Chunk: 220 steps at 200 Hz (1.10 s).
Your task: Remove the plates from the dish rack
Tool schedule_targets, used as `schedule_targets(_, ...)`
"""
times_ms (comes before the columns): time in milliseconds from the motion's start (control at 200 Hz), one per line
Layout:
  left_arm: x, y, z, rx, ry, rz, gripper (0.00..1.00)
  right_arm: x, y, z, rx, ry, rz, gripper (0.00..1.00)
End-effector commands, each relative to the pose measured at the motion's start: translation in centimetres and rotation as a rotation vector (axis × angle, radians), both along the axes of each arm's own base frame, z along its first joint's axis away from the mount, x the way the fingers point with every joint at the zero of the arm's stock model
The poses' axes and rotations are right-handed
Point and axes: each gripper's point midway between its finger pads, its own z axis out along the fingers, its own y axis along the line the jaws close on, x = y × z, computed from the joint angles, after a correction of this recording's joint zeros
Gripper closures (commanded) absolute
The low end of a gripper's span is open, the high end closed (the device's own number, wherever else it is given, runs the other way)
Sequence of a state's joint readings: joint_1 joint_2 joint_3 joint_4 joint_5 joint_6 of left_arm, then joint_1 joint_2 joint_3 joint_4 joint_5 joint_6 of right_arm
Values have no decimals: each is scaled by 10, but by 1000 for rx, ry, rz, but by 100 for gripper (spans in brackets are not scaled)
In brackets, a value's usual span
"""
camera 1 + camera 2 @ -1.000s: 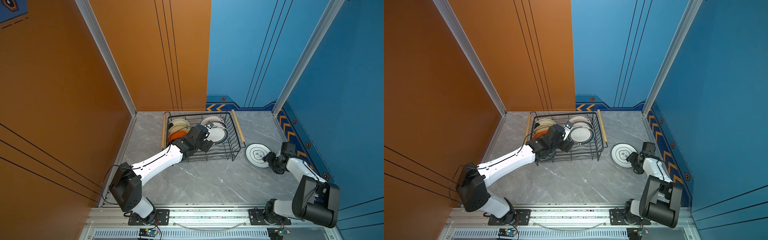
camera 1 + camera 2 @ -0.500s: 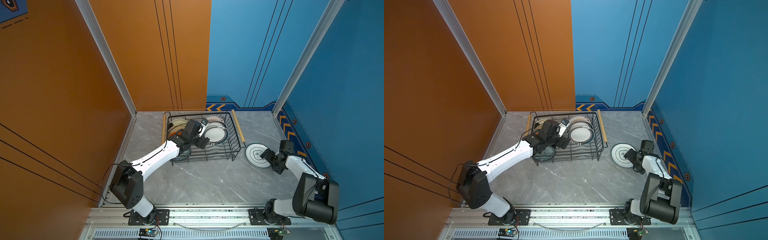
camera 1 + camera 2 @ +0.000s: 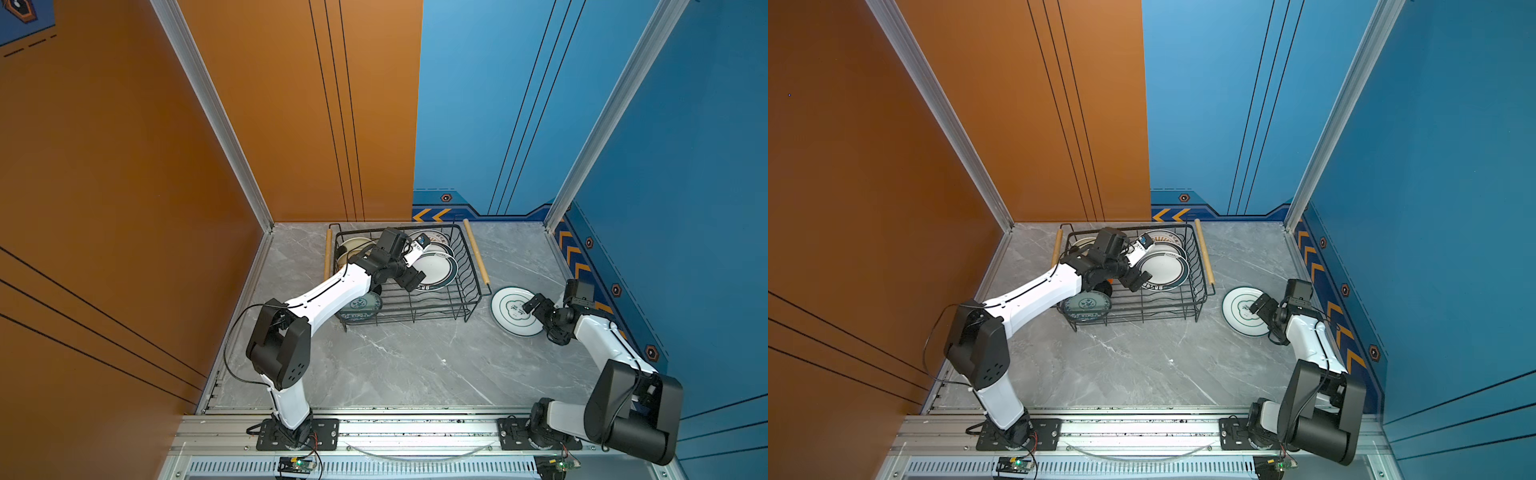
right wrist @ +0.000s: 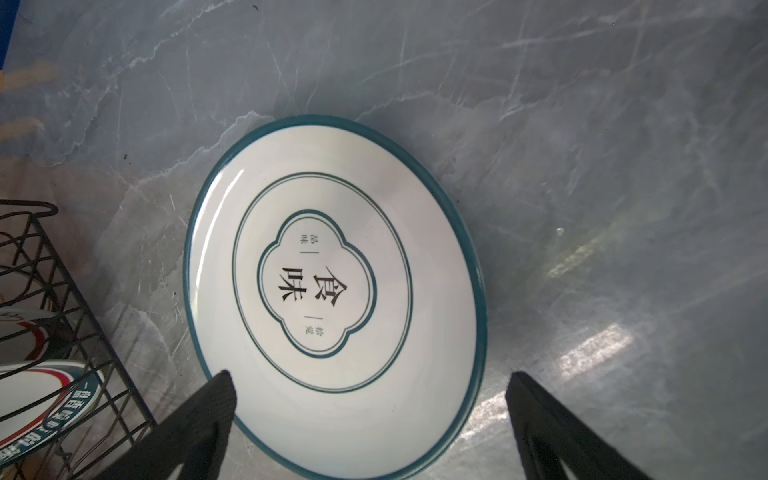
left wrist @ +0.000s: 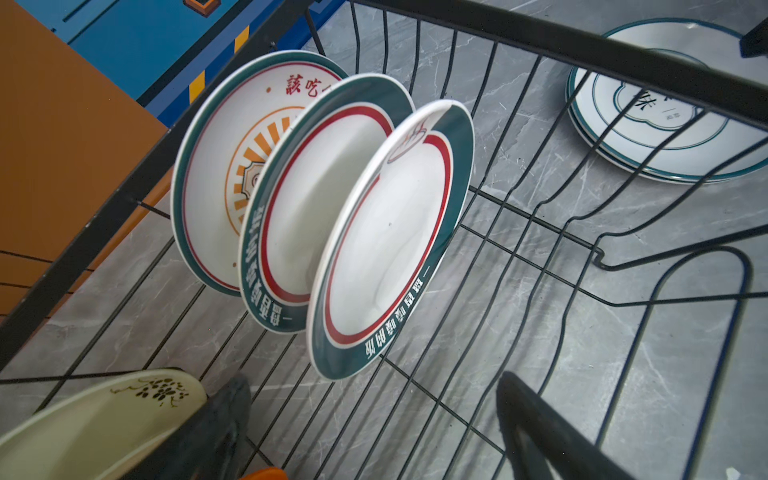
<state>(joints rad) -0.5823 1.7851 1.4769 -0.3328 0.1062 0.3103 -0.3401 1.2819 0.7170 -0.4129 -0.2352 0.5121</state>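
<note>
- We see a grey desk with a polished, marble-veined face. Light glints off it in the right wrist view.
- Smooth orange wall panels stand at the left and blue wall panels at the right, joined by ribbed metal corner posts. Yellow chevrons run along the blue skirting.
- The dish rack sits at the far middle of the desk. It is a rectangular basket of thin black wire, with a pale round wooden handle at each end.
- Inside it, three upright plates stand in a row, glossy white with green rims and red rings. The rearmost carries an orange sunburst.
- A cream plate with a dark sprig pattern shows close beside them.
- The left pincer is above the rack, its jaws wide apart and gripping nothing.
- A teal-rimmed plate lies flat on the desk just right of the rack, apparently atop a second like it.
- The right pincer hovers over the plate's edge, spread wide and empty.
</note>
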Motion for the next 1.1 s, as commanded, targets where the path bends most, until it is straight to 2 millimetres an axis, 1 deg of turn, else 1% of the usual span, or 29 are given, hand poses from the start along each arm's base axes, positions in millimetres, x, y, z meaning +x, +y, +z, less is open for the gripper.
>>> schedule_targets(0,1,-7,2,-10,19,-71,10,-3,5,10,20,-21,23,0)
schedule_targets(55,2,-9,2,-5,23,-85,12,-3,5,14,20,-36,26,0)
schedule_targets(110,2,-12,0,-2,30,-102,13,-3,5,16,19,-46,28,0)
schedule_targets(120,2,-12,-1,2,31,-102,16,-3,5,17,19,-49,29,0)
schedule_targets(135,3,-13,-2,4,31,-103,17,-3,6,17,21,-50,29,0)
schedule_targets(325,9,-16,-7,9,57,-134,22,-2,9,21,35,-71,45,0)
schedule_targets(566,14,-20,-9,-16,81,-170,31,1,12,24,57,-89,53,0)
schedule_targets(791,18,-25,-18,8,123,-194,42,3,13,24,67,-100,56,0)
schedule_targets(971,24,-26,-24,25,134,-194,43,5,15,25,80,-110,61,0)
schedule_targets(1096,26,-28,-24,25,144,-206,51,6,16,25,83,-114,63,0)
